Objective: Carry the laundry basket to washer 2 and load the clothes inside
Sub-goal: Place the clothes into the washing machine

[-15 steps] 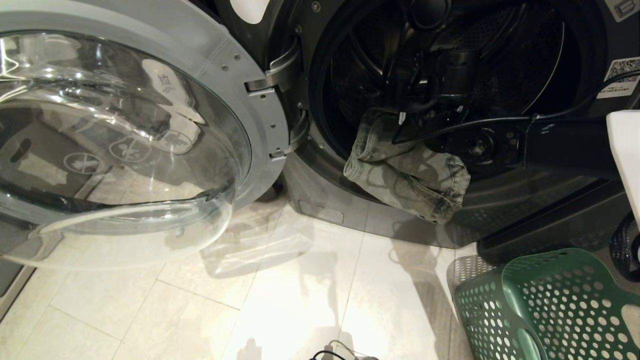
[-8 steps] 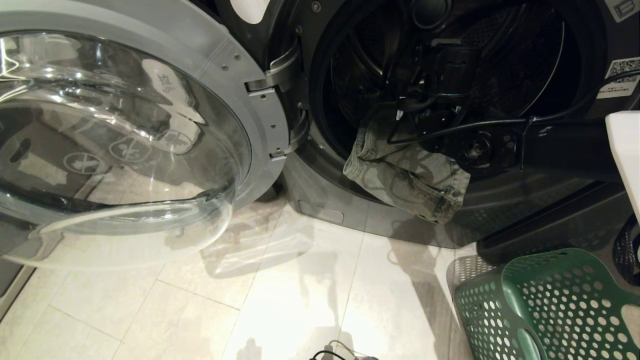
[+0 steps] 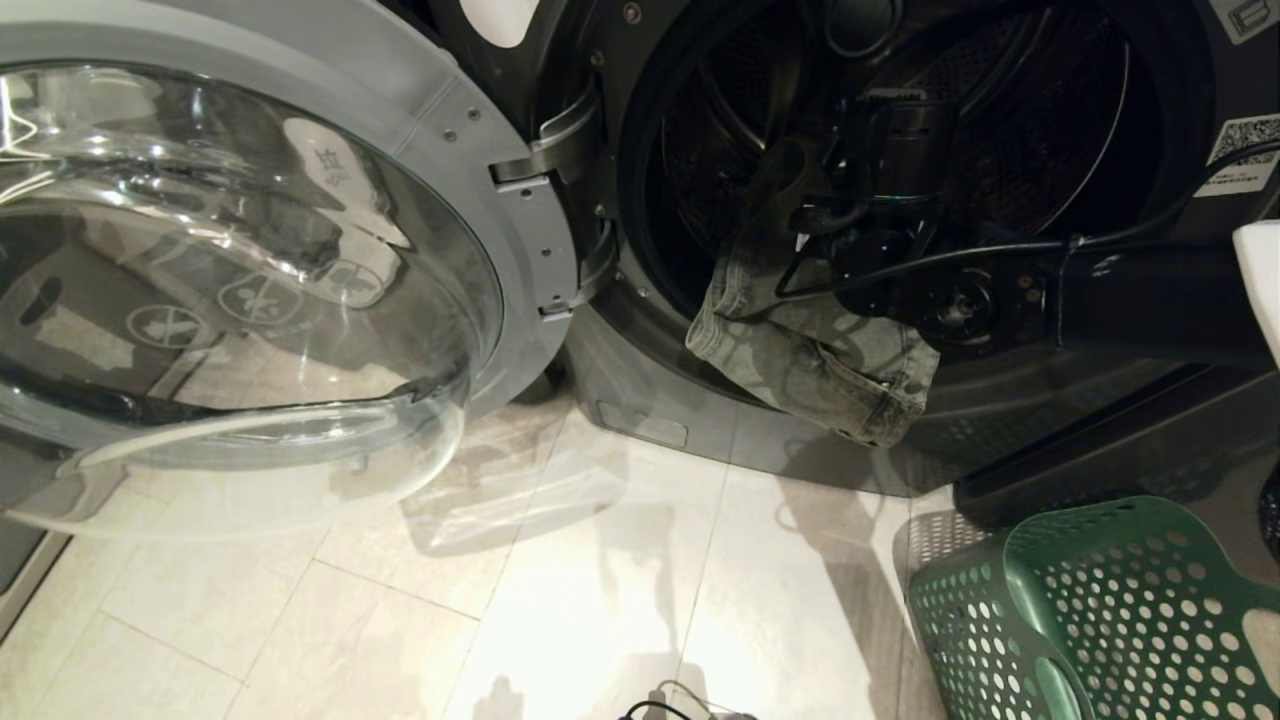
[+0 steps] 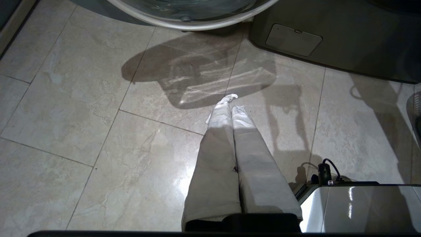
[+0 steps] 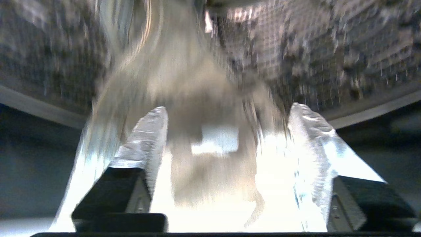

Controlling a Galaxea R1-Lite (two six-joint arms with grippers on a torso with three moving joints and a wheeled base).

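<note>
While the right arm (image 3: 1150, 290) reaches in from the right edge of the head view to the washer's round opening (image 3: 900, 150), its right gripper (image 5: 227, 131) sits inside the drum (image 5: 329, 49), and the right wrist view shows its two fingers (image 5: 148, 138) spread wide apart with blurred pale cloth lying between and beyond them, gripped by neither. That cloth is a pair of grey-green jeans (image 3: 810, 345); in the head view the garment hangs half out over the lower lip of the opening, right of frame centre, one folded end drooping down the dark front panel of the washer (image 3: 660, 400) while the upper part runs up into the drum beside the gripper's black body. The washer door (image 3: 250, 270), a big clear glass bowl in a grey ring, stands swung open across the left half of the frame, held by its hinge (image 3: 540, 170) at upper centre. A green perforated laundry basket (image 3: 1090, 610) stands on the pale tiled floor (image 3: 450, 600) in the lower right corner, near the washer's base and well apart from the jeans; what can be seen of its inside shows no clothes. The left gripper (image 4: 232, 108) hangs over the floor tiles in the left wrist view, its two pale fingers pressed together with nothing between them, away from both the washer and the basket.
</note>
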